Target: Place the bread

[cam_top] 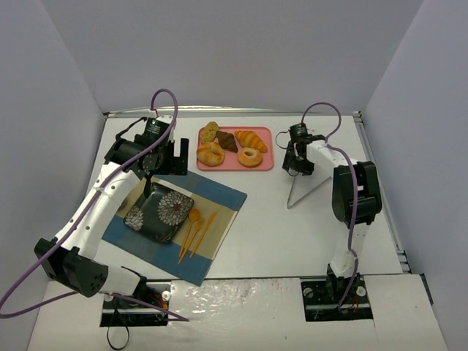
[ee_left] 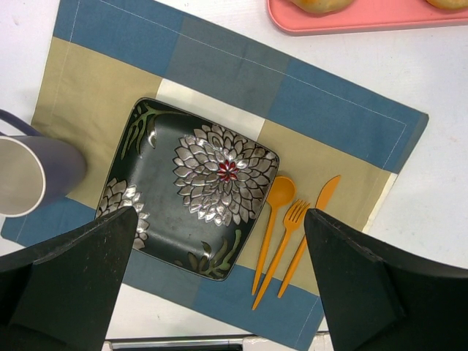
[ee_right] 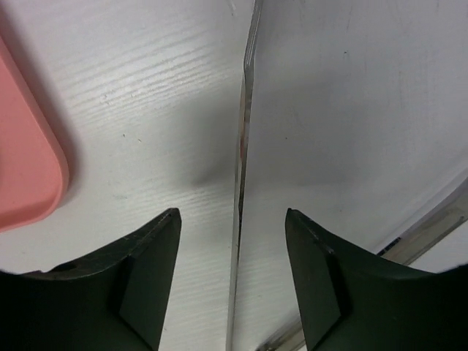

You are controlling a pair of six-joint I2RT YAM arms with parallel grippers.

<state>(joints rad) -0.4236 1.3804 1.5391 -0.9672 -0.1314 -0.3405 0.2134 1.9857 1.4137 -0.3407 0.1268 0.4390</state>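
The bread [cam_top: 227,140], a dark brown wedge, lies on the pink tray [cam_top: 265,164] at the back, among other pastries. It shows in neither wrist view. My left gripper [cam_top: 149,184] [ee_left: 219,213] hangs open above the dark flowered plate [cam_top: 159,208] [ee_left: 168,234], with nothing between its fingers. My right gripper [cam_top: 296,170] [ee_right: 232,212] is to the right of the tray. Its jaws stand open on either side of the thin edge of metal tongs [cam_top: 300,191] [ee_right: 241,146], with a gap on each side.
A golden croissant [cam_top: 251,139] and a ring donut [cam_top: 250,156] share the tray. The plate sits on a blue and tan placemat [cam_top: 219,197] with orange cutlery [cam_top: 196,230] [ee_left: 292,227] beside it. A grey cup [ee_left: 29,175] stands left of the plate.
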